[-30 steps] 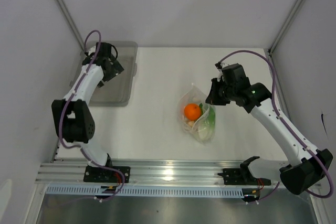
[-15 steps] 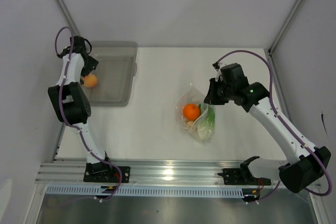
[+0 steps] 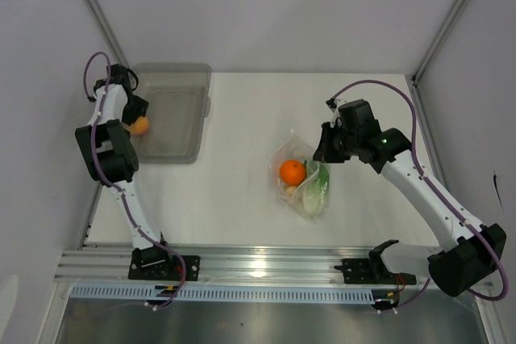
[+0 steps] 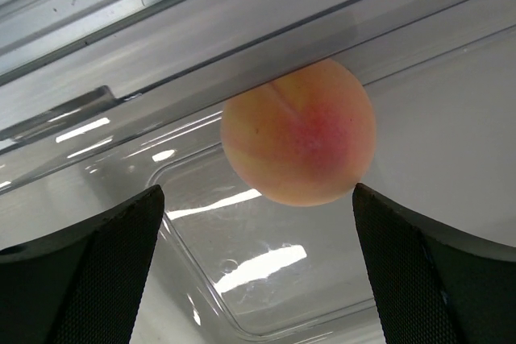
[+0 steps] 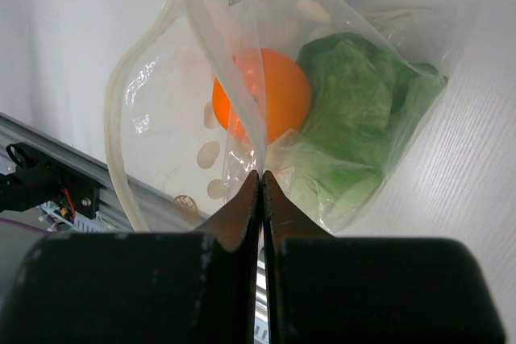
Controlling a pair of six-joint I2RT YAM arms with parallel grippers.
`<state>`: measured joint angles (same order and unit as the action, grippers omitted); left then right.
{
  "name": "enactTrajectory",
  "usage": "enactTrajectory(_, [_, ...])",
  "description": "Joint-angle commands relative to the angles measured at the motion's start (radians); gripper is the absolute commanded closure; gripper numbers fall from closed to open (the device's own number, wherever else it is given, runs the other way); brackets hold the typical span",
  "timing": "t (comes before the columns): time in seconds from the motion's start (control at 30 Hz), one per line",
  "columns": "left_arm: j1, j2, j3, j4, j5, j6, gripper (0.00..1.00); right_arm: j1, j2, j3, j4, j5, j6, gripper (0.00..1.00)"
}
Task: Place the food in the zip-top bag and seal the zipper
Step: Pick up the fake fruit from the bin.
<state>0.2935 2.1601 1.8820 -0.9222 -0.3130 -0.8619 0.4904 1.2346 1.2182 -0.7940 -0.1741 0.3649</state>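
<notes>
At mid-table, the zip-top bag (image 5: pixel 153 78) lies with its mouth open, one orange fruit (image 3: pixel 293 172) and the lettuce head (image 3: pixel 320 187) already inside. Whether the pale lump is in there too is hard to tell. The right gripper (image 5: pixel 260 179) is pinched closed on a fold of the clear film, holding the mouth up. Well apart, the second fruit (image 4: pixel 298 130) sits against the wall of the grey bin (image 3: pixel 173 147), just ahead of the left gripper (image 4: pixel 258 209), whose fingers are spread wide and hold nothing. Loading looks partly done. The next move would call for closing on that fruit, lifting it over the bin wall and carrying it across the table (image 3: pixel 242 118) to the bag before sealing. The round fruit could roll.
</notes>
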Motion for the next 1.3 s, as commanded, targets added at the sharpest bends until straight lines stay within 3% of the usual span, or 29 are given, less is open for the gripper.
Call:
enactTrajectory(0.0, [0.010,0.021,0.046,0.023,0.048,-0.029,0.01,-0.009,-0.018,-0.005,0.022,-0.013,-0.012,1.00])
enactTrajectory(0.4, [0.019,0.125,0.199,-0.079,0.035,-0.071,0.00,-0.019,-0.011,-0.013,0.030,-0.025,-0.012,1.00])
enactTrajectory(1.13, [0.062,0.191,0.262,-0.201,0.066,-0.180,0.01,-0.026,0.006,-0.011,0.041,-0.042,-0.007,1.00])
enactTrajectory(1.27, [0.068,0.193,0.261,-0.191,0.084,-0.169,0.07,-0.026,0.008,-0.009,0.044,-0.047,-0.006,1.00])
